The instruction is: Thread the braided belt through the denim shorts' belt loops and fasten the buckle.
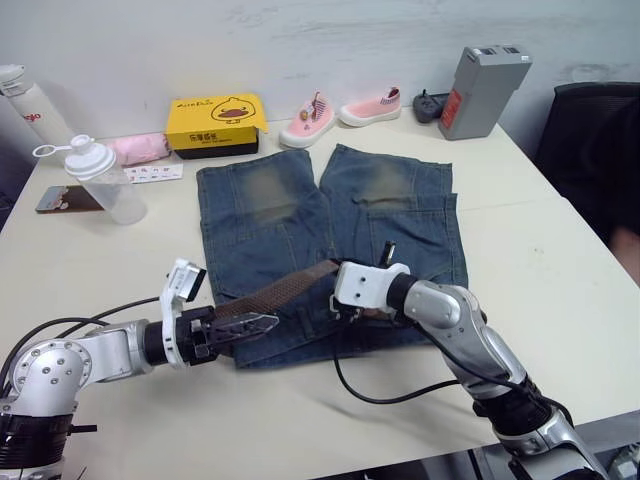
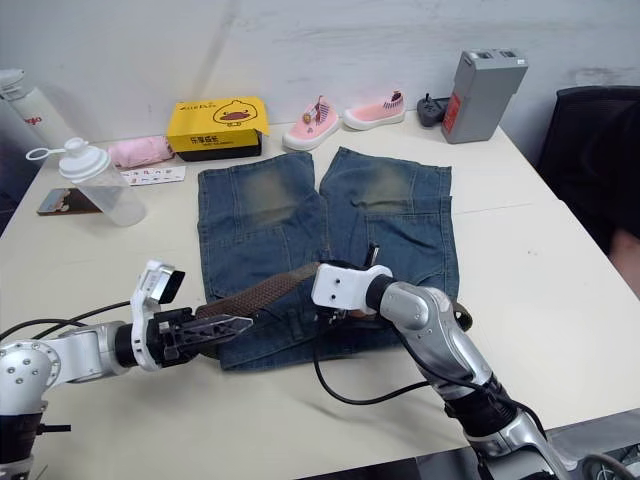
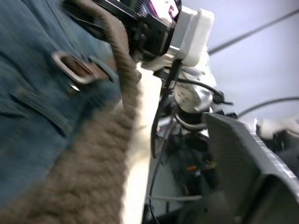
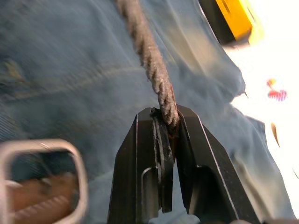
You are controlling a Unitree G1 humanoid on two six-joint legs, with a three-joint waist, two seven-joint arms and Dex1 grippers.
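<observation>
Left tool opens (image 1: 262,323); right (image 4: 168,122) tool clamps braided belt (image 1: 285,290) over denim shorts (image 1: 270,225).

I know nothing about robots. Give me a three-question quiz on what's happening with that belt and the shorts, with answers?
1. True or false: the right pincer is shut on the braided belt.
2. What is the belt stretched over? A) the yellow box B) the denim shorts C) the pink shoes
3. Fill in: the left pincer is opening at the belt's other ____.

Key:
1. True.
2. B, the denim shorts.
3. End. The buckle lies by the right pincer, unfastened.
</observation>
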